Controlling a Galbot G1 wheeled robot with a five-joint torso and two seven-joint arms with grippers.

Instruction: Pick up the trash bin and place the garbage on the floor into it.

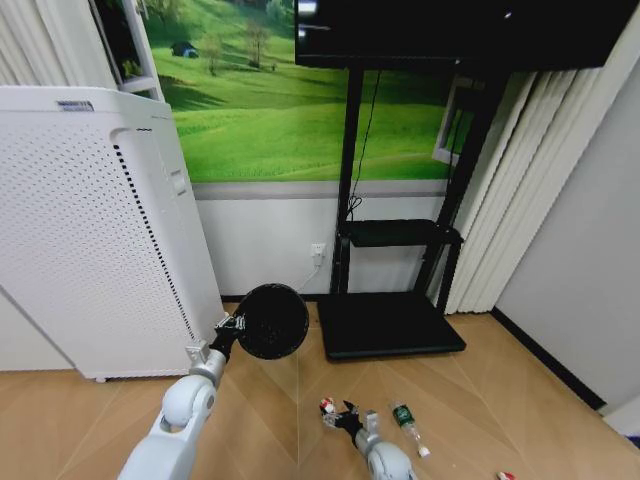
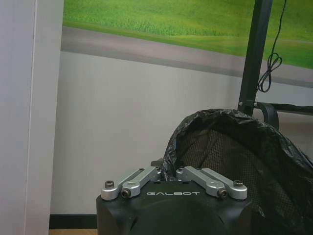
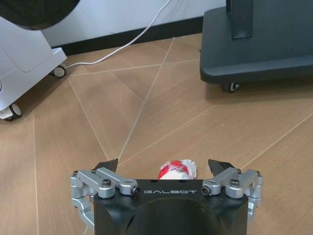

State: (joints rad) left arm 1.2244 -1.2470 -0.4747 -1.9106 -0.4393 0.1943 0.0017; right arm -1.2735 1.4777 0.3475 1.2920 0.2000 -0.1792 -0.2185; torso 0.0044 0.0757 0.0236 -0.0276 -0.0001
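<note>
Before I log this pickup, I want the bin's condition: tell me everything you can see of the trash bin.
The trash bin is small, round and black, with mesh-looking walls lined by a crinkled black bag folded over its rim. It is held off the floor, tipped so its dark opening faces the head camera, in front of the white appliance. The left gripper is clamped on its rim.

Color rundown: the trash bin (image 1: pixel 272 321) is black mesh with a crinkly black liner bag (image 2: pixel 230 125). The crumpled scrap (image 3: pixel 177 170) is white with red patches. The little bottle (image 1: pixel 407 424) is clear with a green label and white cap. The air purifier (image 1: pixel 90 230) is plain white, dotted all over with fine perforations. The floor (image 1: pixel 480 390) is light tan wood in a herringbone pattern. The TV stand (image 1: pixel 390 325) is black, in front of a bright green meadow mural (image 1: pixel 270 110). Both grippers have black bodies with silver linkages.
</note>
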